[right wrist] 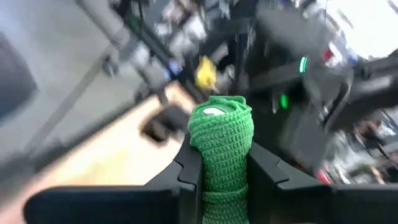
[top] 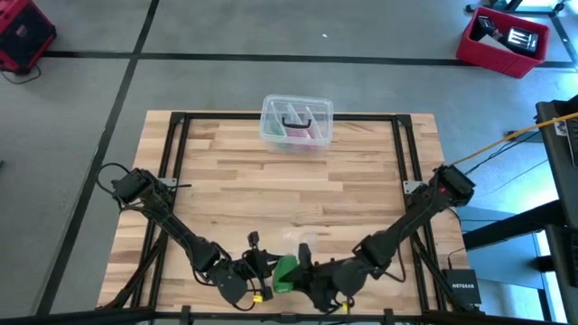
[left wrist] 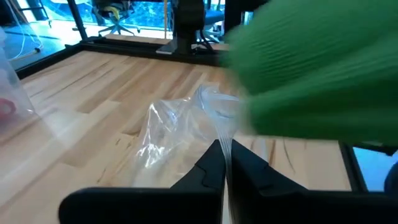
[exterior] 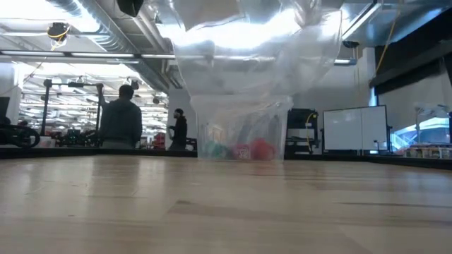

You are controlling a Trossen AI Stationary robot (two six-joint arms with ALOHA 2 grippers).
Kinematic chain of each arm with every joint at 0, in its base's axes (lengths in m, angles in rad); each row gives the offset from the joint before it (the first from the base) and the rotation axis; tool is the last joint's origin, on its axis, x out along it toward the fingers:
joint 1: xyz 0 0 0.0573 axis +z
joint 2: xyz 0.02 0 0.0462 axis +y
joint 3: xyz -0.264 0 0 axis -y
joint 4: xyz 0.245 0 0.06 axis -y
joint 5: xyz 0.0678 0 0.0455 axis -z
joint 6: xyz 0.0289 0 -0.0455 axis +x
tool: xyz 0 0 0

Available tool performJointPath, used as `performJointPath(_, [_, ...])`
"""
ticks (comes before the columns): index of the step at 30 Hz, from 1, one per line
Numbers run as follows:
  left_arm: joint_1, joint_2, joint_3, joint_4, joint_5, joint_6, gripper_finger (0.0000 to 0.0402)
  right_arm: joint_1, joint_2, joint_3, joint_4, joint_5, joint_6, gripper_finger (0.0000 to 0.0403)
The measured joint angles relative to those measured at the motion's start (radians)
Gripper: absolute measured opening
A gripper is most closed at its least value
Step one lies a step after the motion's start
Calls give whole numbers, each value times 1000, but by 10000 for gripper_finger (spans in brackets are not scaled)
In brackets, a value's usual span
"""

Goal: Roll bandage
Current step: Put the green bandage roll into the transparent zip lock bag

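Wooden table [top: 289, 181]; clear plastic box [top: 297, 120] at 12 o'clock edge. Green bandage [top: 286, 273] near 6 o'clock edge, rolled, clamped in right gripper [right wrist: 221, 165], long axis running out between its fingers. Left gripper [left wrist: 225, 163] just beside at 9 o'clock of roll, closed on clear wrapper film [left wrist: 186, 124]. Loose tail, if any, hidden. Both about equally near.

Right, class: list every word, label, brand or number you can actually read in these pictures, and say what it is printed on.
"NETGEAR": on the small black box beside the table's near right corner, high view.
Markings on the items in the red bin on the floor: too small to read.
Nothing else legible; the bandage carries no print.
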Motion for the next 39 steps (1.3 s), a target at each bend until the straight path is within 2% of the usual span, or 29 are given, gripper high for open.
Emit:
performJointPath(4, [-1,0,0,13,0,-1,2,-13,8,-3,-63,9,5,73])
performJointPath(24, [13,1,-3,84,-31,-21,3,-3,69,-6,-39,56,69,74])
performJointPath(31, [19,-7,6,135,-45,26,1,-4,79,-101,71,40,137,74])
performJointPath(35, [16,-3,2,164,-21,110,4,-14,75,-135,171,45,135,74])
performJointPath(39, [7,-4,3,173,-18,156,2,-11,74,-138,169,52,131,74])
